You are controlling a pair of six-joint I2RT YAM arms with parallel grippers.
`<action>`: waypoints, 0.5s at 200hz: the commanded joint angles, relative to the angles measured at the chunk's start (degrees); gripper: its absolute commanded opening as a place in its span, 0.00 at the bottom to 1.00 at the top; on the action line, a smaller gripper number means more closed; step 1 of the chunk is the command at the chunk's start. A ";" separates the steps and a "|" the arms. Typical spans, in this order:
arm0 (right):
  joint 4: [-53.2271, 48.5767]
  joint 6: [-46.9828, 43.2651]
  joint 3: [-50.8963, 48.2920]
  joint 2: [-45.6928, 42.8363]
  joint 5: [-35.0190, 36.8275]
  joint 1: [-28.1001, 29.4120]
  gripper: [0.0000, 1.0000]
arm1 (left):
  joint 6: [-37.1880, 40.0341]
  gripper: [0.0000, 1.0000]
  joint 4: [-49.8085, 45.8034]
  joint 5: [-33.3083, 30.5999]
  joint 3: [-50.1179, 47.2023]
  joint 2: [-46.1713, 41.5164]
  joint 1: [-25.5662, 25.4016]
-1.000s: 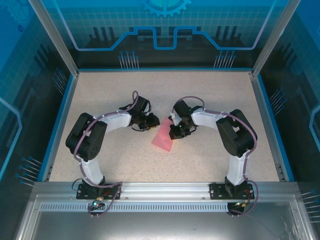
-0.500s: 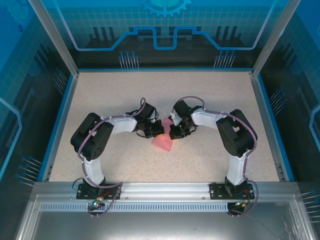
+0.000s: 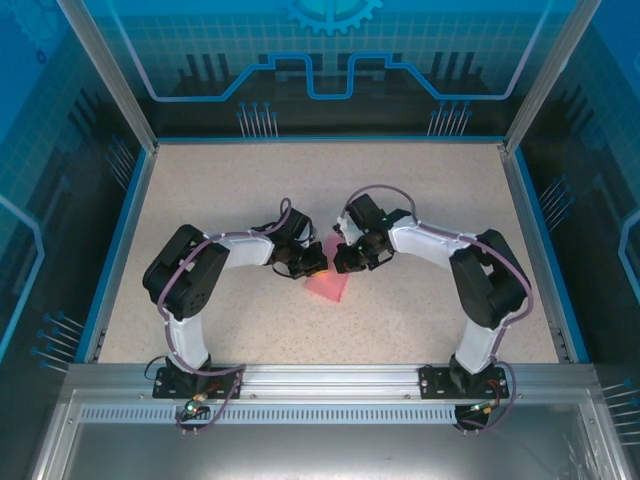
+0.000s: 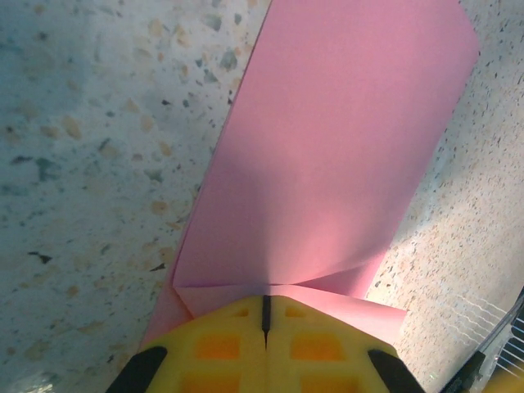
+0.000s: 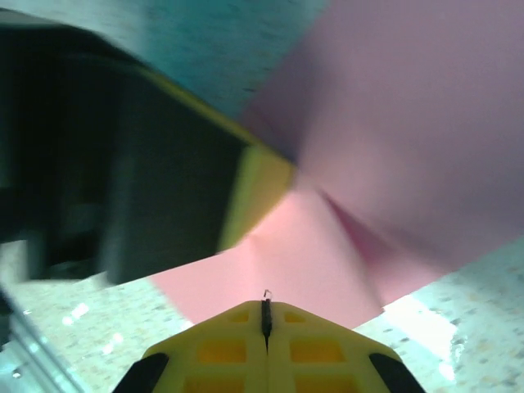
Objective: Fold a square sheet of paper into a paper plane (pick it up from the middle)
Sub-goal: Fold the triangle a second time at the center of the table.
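The square sheet of paper (image 3: 328,287) is pink and folded, with creases, and sits at mid-table between my two grippers. My left gripper (image 3: 314,262) is shut on its upper left part. In the left wrist view the yellow fingertips (image 4: 246,319) meet where the creases of the paper (image 4: 327,147) converge. My right gripper (image 3: 340,262) is shut but empty, lifted above the paper. In the right wrist view its gripper (image 5: 265,303) overlaps the paper (image 5: 393,123), and the left gripper's yellow finger (image 5: 258,184) is close ahead. No finished paper plane is in view.
The speckled tabletop (image 3: 430,190) is bounded by a blue rim (image 3: 125,220) and aluminium posts. A metal rail (image 3: 330,378) with both arm bases runs along the near edge.
My left gripper swung right to the paper and shut on it. The right gripper shifted slightly left and back, and the paper's visible area shrank between the two grippers.
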 commanded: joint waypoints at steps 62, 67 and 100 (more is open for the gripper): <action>2.83 6.16 -3.36 0.29 0.66 6.28 0.05 | -0.53 0.00 -3.96 -3.23 -2.77 2.58 -0.49; 3.13 6.33 -3.31 0.77 0.70 6.43 0.05 | -0.54 0.00 -4.01 -3.29 -2.76 2.57 -0.45; 3.88 6.43 -2.50 3.34 0.77 6.73 0.04 | -0.61 0.00 -4.28 -3.41 -2.80 2.51 -0.45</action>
